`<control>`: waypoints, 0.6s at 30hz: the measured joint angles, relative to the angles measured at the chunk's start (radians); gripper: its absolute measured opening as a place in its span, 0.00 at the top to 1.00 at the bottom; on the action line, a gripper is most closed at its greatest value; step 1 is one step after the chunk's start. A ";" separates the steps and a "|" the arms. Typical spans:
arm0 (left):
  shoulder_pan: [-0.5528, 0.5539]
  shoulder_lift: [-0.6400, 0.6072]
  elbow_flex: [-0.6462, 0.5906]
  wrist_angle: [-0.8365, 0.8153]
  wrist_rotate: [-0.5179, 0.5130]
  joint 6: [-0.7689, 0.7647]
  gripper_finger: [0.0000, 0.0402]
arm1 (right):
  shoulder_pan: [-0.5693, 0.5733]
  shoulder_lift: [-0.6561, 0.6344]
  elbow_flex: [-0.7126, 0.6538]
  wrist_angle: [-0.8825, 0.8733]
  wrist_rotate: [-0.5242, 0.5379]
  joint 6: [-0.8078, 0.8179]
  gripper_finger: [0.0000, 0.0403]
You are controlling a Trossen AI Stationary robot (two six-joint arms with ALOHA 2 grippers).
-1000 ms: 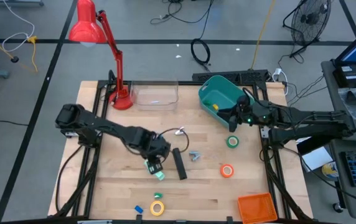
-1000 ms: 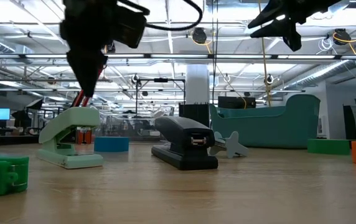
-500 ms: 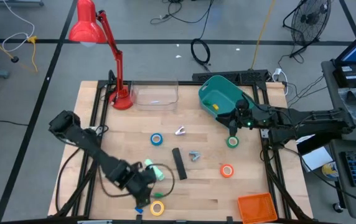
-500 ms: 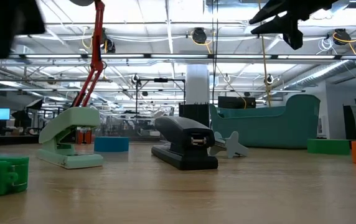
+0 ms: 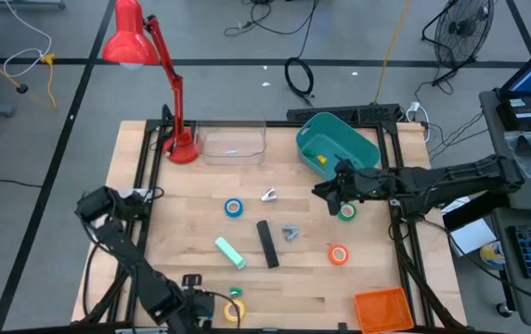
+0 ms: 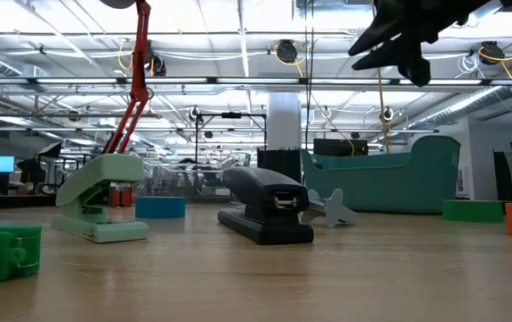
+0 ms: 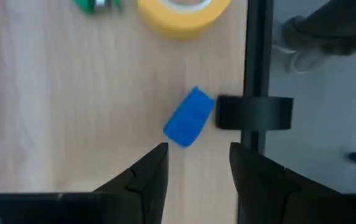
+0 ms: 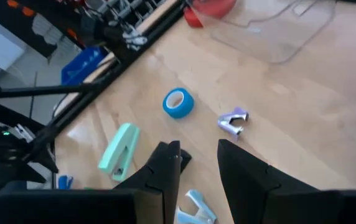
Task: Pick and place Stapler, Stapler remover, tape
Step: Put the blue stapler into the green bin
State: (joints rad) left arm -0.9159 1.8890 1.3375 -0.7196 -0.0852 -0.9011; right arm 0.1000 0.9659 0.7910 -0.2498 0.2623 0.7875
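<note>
Wooden table (image 5: pixel 284 278) carries the goods spread loosely, so each can be taken alone: teal bin (image 5: pixel 335 139) at the far edge, black stapler (image 5: pixel 266 243) mid-table with a mint stapler (image 5: pixel 229 251) just beside it, then 4 tape rolls, blue (image 5: pixel 234 208), green (image 5: pixel 346 211), orange (image 5: pixel 339 253), yellow (image 5: pixel 235 311). Right gripper (image 5: pixel 326 188), narrowly parted and empty, has moved from the bin toward the centre. Left gripper (image 7: pixel 198 163), parted and empty, has swung to the near edge.

Red desk lamp (image 5: pixel 145 56), clear tray (image 5: pixel 233 144), teal bin (image 5: pixel 335 144), orange tray (image 5: pixel 383 309).
</note>
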 joint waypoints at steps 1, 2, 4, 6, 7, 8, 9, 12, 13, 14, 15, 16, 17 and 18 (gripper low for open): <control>0.002 0.015 0.029 -0.035 -0.021 0.032 0.57 | 0.005 0.009 0.000 0.000 0.000 0.005 0.75; 0.002 0.029 0.058 -0.074 -0.049 0.066 0.57 | 0.009 0.018 0.000 0.000 0.000 0.011 0.75; 0.009 0.061 0.113 -0.117 -0.091 0.133 0.57 | 0.016 0.032 0.000 0.003 0.000 0.012 0.75; 0.014 0.087 0.147 -0.111 -0.098 0.211 0.57 | 0.022 0.044 0.000 0.014 0.000 0.012 0.75; 0.014 0.097 0.158 -0.106 -0.090 0.242 0.57 | 0.025 0.046 0.000 0.021 0.000 0.012 0.75; 0.015 0.107 0.167 -0.098 -0.069 0.265 0.57 | 0.028 0.048 0.000 0.024 0.001 0.012 0.75; 0.019 0.115 0.171 -0.090 -0.044 0.280 0.57 | 0.029 0.048 0.000 0.030 0.001 0.012 0.75; 0.017 0.136 0.170 -0.099 0.012 0.294 0.57 | 0.033 0.047 0.000 0.057 0.002 0.012 0.75; 0.017 0.139 0.170 -0.106 0.022 0.294 0.57 | 0.033 0.044 0.000 0.063 0.002 0.012 0.75; 0.016 0.139 0.170 -0.111 0.025 0.294 0.57 | 0.033 0.043 0.000 0.068 0.002 0.012 0.75; 0.012 0.139 0.170 -0.119 0.025 0.294 0.57 | 0.033 0.042 0.000 0.075 0.003 0.012 0.75; 0.010 0.139 0.171 -0.127 0.023 0.294 0.57 | 0.033 0.042 0.000 0.079 0.002 0.012 0.75; 0.010 0.139 0.171 -0.138 0.022 0.294 0.57 | 0.033 0.043 0.000 0.080 0.002 0.012 0.75; 0.010 0.139 0.171 -0.147 0.016 0.291 0.57 | 0.033 0.043 0.000 0.083 0.002 0.012 0.75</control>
State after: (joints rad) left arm -0.9058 2.0281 1.5085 -0.8671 -0.0693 -0.6102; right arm 0.1329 1.0088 0.7910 -0.1667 0.2646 0.7998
